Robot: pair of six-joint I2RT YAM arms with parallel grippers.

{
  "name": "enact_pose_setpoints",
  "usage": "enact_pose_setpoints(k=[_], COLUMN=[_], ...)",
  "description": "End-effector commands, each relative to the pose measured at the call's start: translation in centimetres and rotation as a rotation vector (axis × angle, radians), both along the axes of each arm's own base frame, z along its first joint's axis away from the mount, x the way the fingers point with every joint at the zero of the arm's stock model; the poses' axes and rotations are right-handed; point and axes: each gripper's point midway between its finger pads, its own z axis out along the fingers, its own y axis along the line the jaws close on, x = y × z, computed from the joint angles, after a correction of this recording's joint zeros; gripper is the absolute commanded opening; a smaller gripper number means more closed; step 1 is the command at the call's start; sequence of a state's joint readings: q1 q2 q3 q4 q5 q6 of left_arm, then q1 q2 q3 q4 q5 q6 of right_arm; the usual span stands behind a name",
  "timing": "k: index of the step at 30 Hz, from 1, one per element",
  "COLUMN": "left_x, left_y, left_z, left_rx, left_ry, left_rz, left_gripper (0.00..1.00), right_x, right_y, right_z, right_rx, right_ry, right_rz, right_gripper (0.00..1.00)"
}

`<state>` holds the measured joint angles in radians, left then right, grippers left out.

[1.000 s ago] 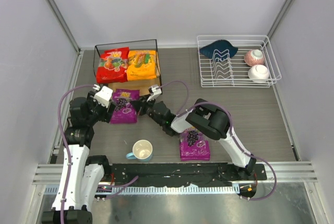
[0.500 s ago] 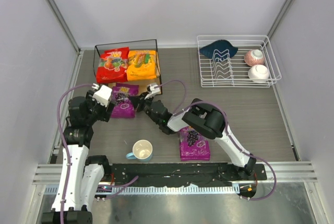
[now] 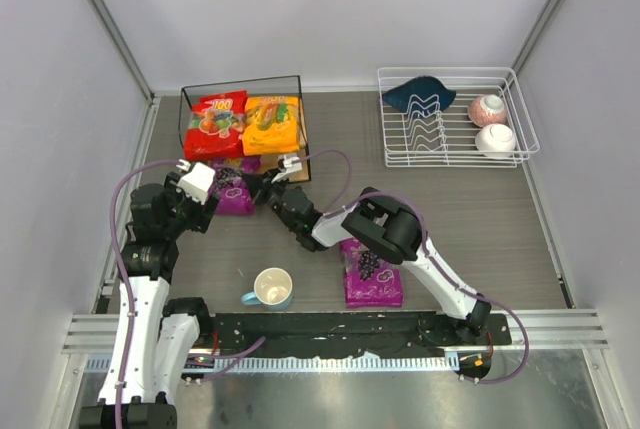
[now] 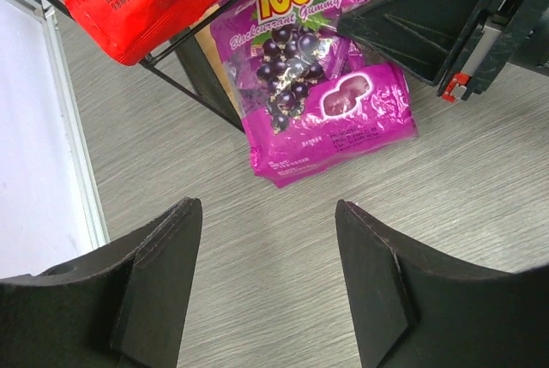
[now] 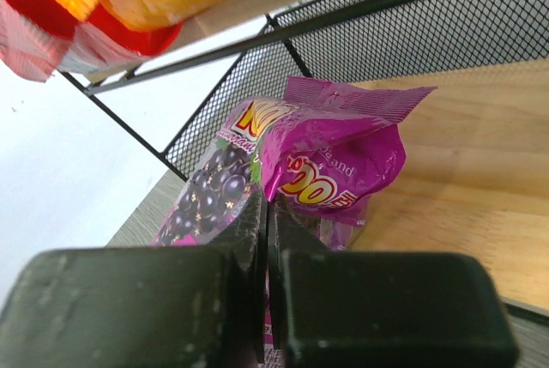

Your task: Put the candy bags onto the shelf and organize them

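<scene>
Looking at this one, the right gripper (image 5: 267, 211) has its jaws squeezed nearly flat on what seems to be a thin edge of the purple bag (image 4: 322, 98), feeding it into the bottom tier of the shelf (image 3: 302, 99). The bag is only part way in: the top end sits on the lower board (image 5: 463, 171) and looks crumpled and folded up, while the tail hangs out onto the table beside the front wire post.

Stuff I'd worry about:
- The pinch is only on film, so a harder push could make the bag buckle more instead of sliding, or it just slips out
- The bag is right up against that front post, so the corner could snag and twist it sideways
- The shelf looks light, so pushing could shove the whole thing back rather than seat the bag
- The wrist is tucked close under the top tier, so lifting on the way out might bump it and tip the red bag (image 3: 215, 114) or the orange-yellow bag (image 3: 272, 124)
- The left gripper (image 4: 268, 275) hovers with jaws spread wide and empty just off the bag's tail, near the other arm, so they could clip each other

The second purple bag (image 3: 372, 274) lies on the table under the right arm, not yet shelved
</scene>
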<state>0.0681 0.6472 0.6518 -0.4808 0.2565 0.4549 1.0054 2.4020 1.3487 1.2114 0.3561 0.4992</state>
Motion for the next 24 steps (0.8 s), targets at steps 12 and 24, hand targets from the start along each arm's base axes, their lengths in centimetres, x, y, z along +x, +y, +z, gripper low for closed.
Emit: enact_pose_setpoints(k=[12, 24], left_x=[0.4, 0.1], left_y=[0.6, 0.0], left_z=[1.6, 1.5], left_rx=[0.029, 0.013], left_ry=[-0.046, -0.036], left_rz=[0.01, -0.017], left_gripper=[0.67, 0.67], right_x=[2.6, 0.4], right_y=[-1.2, -3.6], right_z=[8.7, 7.8], right_rx=[0.256, 0.242], right_ry=[-0.149, -0.095], right_rz=[-0.072, -0.045], right_gripper=[0.1, 0.6])
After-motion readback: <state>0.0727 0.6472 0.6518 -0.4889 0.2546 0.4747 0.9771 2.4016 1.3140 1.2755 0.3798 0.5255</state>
